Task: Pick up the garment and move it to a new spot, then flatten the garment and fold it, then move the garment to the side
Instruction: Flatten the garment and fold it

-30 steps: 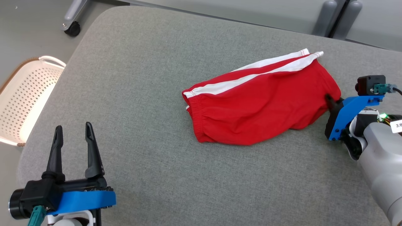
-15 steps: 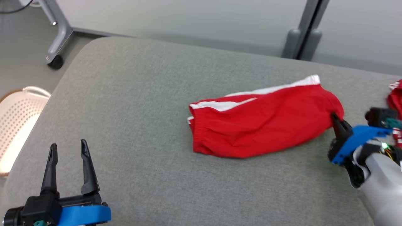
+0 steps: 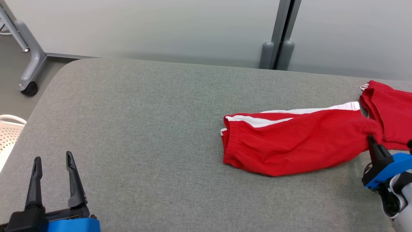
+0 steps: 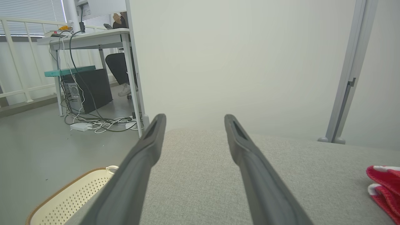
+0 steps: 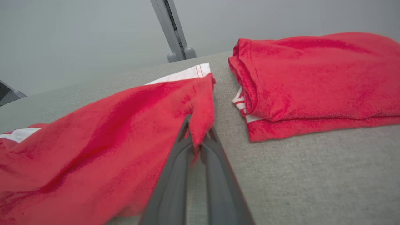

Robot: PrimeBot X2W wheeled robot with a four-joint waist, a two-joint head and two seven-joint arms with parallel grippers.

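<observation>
The garment (image 3: pixel 296 141), red shorts with white side stripes, lies stretched out on the grey padded table (image 3: pixel 145 112), its elastic waistband facing left. My right gripper (image 3: pixel 371 140) is shut on the garment's right end. In the right wrist view a flap of the red garment (image 5: pixel 103 131) is pinched between the tips of the right gripper (image 5: pixel 198 129). My left gripper (image 3: pixel 53 158) hovers open over the table's near left, far from the cloth. The left wrist view looks between the spread fingers of the left gripper (image 4: pixel 194 118), with the garment's waistband (image 4: pixel 386 184) at the right edge.
A second red garment (image 3: pixel 391 109), folded, lies just right of the held end and is also in the right wrist view (image 5: pixel 312 78). A pale perforated basket (image 3: pixel 8 133) stands on the floor off the table's left edge. A wall and grey post rise behind.
The head camera has tilted up and turned, bringing the folded red garment into view. My right gripper has shut on the garment's right end, and that end is now lifted off the table.
</observation>
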